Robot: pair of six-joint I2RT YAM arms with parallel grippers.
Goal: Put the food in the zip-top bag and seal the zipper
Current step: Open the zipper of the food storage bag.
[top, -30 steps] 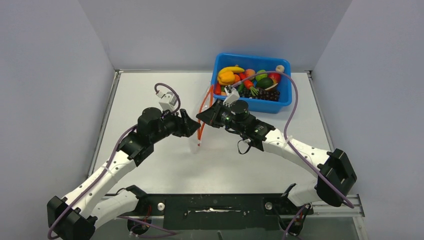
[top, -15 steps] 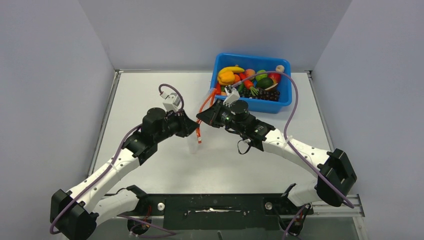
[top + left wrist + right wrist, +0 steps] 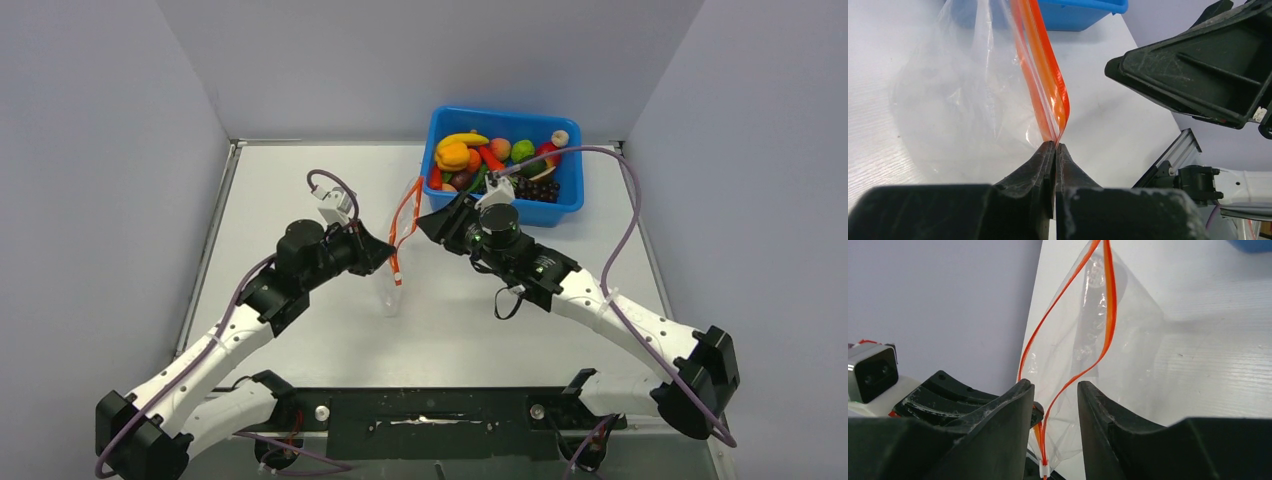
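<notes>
Pinching the zipper (image 3: 1048, 95) end are left fingers (image 3: 1040, 165); right fingers (image 3: 998, 415) gape just beside.

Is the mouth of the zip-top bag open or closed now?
Open. In the right wrist view the two orange-red strips of the zipper bow wide apart, meeting only at their ends.

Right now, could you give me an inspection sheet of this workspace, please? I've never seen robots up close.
Surface: white tabletop.
Job's things: clear crinkly plastic bag held up, mouth open; orange-red zipper strip unsealed; glossy toy food all in blue plastic bin, none seen bagged.
Clutter: nothing seen.
Grippers: left gripper shut on the zipper strip's end; right gripper open, one strand between its fingers.
Cables: purple cables along both arms.
Surroundings: plain grey walls on three sides.
</notes>
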